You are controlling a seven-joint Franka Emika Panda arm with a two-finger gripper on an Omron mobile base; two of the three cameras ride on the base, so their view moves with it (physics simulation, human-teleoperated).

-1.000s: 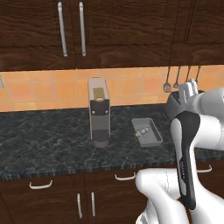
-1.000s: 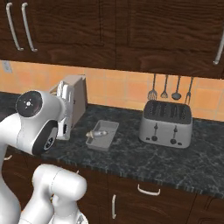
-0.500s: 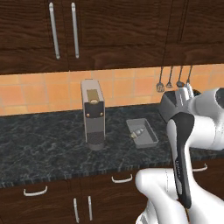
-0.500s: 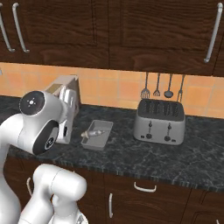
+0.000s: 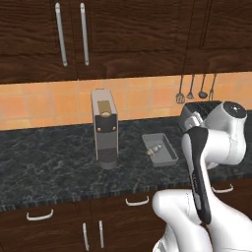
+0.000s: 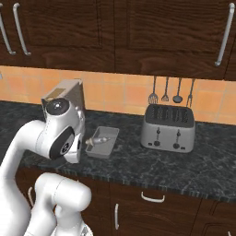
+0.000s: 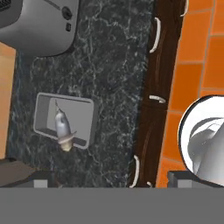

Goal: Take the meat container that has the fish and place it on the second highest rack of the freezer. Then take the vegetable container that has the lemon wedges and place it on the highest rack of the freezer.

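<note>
1. Sitting on dark marbled counter (image 5: 49, 162): meat container (image 5: 160, 149) with fish (image 7: 62, 125), between coffee machine (image 5: 104, 128) and toaster (image 6: 168, 128).
2. Orange tile backsplash (image 5: 44, 106), dark wood cabinets (image 6: 138, 32), hanging utensils (image 6: 171, 90).
3. Gripper jaws: cannot tell.

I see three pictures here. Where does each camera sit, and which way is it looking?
Left base view: behind the arm, to its left, facing the counter; white arm at lower right.
Right base view: behind, to its right, facing the same counter; arm at lower left.
Hand view: on the hand, looking down on the meat container with the fish.
Shared: both base views show that container, the coffee machine and the toaster.
</note>
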